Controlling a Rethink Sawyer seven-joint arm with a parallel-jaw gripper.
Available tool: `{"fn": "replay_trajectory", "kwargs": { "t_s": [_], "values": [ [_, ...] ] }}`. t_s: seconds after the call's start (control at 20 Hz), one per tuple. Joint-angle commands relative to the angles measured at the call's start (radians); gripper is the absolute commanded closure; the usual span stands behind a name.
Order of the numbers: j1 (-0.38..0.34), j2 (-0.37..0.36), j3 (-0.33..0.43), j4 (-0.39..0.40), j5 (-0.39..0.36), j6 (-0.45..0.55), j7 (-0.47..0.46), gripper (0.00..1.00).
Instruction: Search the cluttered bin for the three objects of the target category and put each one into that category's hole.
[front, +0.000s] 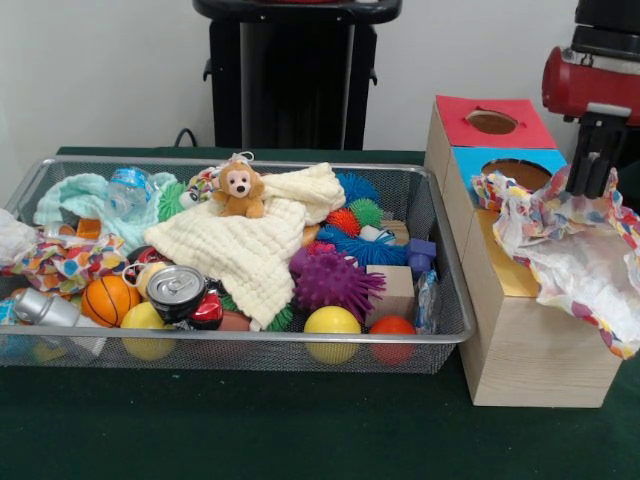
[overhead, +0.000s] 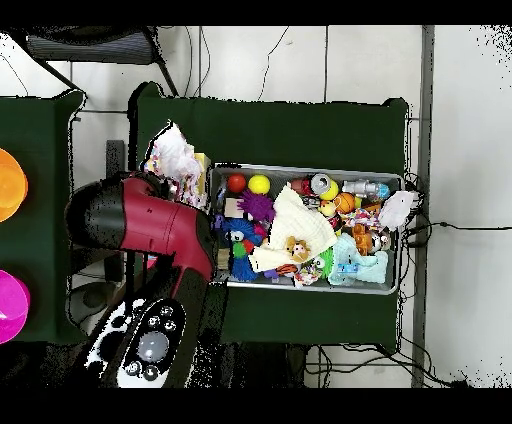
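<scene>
Right now the black hand (front: 592, 165) is clamped on a white dotted cloth piece (front: 572, 250), draped over the yellow-topped wood box (front: 520, 345) beside the silver mesh bin (front: 452, 300).

A dotted cloth (front: 575, 255) drapes over the yellow-topped box (front: 535, 340), covering its opening. The red box's hole (front: 492, 121) lies open; the wire bin (front: 455, 300) is crammed (cream waffle cloth (front: 250, 245) topmost).

Your dotted cloth (front: 575, 255) hangs crumpled beneath the tool (front: 592, 165), draped over the yellow-topped box's hole (front: 512, 270); another dotted cloth (front: 62, 262) lies in the bin (front: 440, 250), well apart.
</scene>
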Motion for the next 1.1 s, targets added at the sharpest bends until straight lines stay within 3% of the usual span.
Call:
{"fn": "replay_trajectory", "kwargs": {
  "t_s": [0.05,0.5,0.85,1.1],
  "values": [
    [-0.046,0.016,0.127,0.112,0.011,-0.069,0.22,1.0],
    [-0.022,0.05,0.082,0.082,-0.008,-0.059,0.242,1.0],
    [-0.03,0.092,0.115,0.073,0.009,-0.1,0.253,1.0],
    [-0.024,0.128,0.103,0.043,0.011,-0.071,0.261,1.0]
  ]
}}
